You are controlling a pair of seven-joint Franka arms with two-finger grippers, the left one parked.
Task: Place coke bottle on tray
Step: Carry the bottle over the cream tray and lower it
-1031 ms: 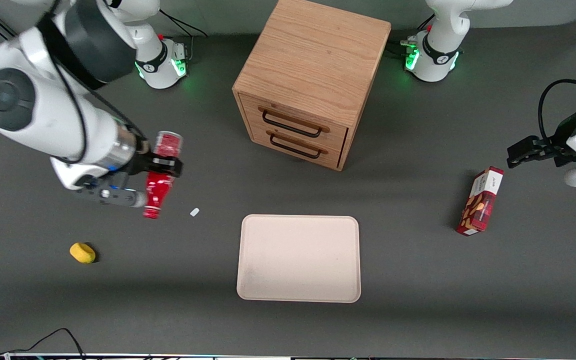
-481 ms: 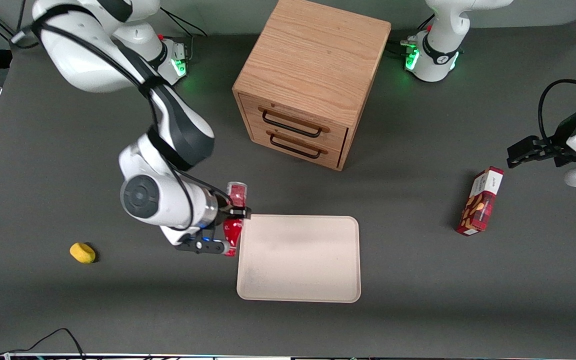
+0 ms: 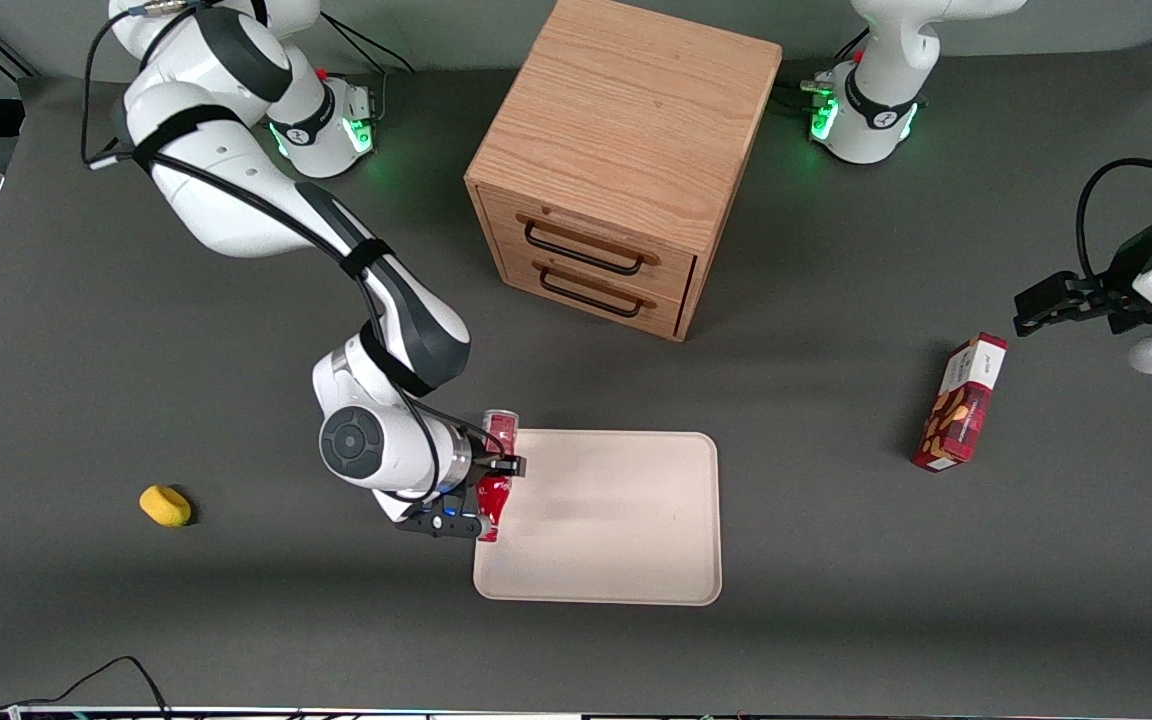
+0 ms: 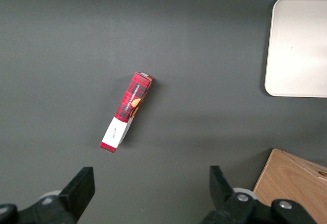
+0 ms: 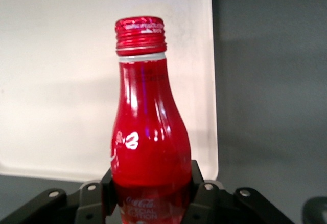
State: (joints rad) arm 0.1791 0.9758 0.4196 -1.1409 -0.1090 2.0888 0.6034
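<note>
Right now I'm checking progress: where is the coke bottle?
The coke bottle is held in the gripper, over the edge of the tray toward the working arm's end, nearer the front camera than the wooden drawer cabinet.

Red coke bottle [image 3: 496, 470] in gripper [image 3: 502, 466] over cream tray [image 3: 616, 540] edge nearest working arm.
</note>
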